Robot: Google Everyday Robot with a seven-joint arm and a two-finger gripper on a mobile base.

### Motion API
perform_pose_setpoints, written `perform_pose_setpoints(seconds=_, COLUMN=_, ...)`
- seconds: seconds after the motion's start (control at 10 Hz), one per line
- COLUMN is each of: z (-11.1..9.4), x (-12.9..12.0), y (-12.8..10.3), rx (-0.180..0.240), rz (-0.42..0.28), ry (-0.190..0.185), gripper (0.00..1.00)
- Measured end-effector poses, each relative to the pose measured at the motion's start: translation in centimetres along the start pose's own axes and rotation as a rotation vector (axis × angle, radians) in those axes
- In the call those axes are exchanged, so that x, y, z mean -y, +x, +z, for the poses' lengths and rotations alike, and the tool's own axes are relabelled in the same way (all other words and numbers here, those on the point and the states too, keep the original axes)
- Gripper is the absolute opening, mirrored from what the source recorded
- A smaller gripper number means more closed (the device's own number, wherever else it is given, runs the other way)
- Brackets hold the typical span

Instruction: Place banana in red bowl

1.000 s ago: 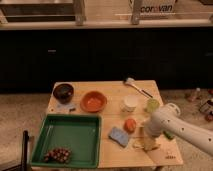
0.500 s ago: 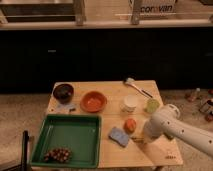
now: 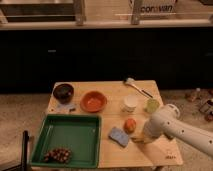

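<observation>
The red bowl [image 3: 93, 101] is shallow, orange-red and empty, and sits on the wooden table [image 3: 107, 90] left of centre. My white arm reaches in from the right. Its gripper [image 3: 141, 137] is down at the table near the front right, just right of the orange fruit [image 3: 130, 125]. A pale-yellow bit of the banana [image 3: 136, 141] shows at the gripper's tip, low on the table. The rest of the banana is hidden by the gripper. The gripper is well to the right of the red bowl and nearer the front.
A dark bowl [image 3: 63, 92] stands left of the red bowl. A white cup [image 3: 130, 103] and a green cup [image 3: 152, 105] stand behind the gripper, with a brush [image 3: 137, 86] at the back. A blue sponge [image 3: 119, 136] lies beside the green tray [image 3: 70, 132], which holds grapes [image 3: 57, 155].
The arm has swung a little to the left, bringing the gripper closer to the orange fruit and over the banana. Nothing else has moved.
</observation>
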Motion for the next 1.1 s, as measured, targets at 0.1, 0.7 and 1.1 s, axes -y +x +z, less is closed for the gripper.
perform_pose_setpoints(seconds=0.1, z=-0.4, x=0.1, y=0.0, rx=-0.004, rz=0.000, ry=0.005, gripper=0.00)
perform_pose_setpoints(seconds=0.7, z=-3.5, x=0.7, y=-0.8, rx=-0.034, rz=-0.019, ry=0.015, gripper=0.00)
perform_pose_setpoints(seconds=1.1, z=-7.1, x=1.6, y=-2.6, rx=-0.048, rz=-0.083, ry=0.049, gripper=0.00)
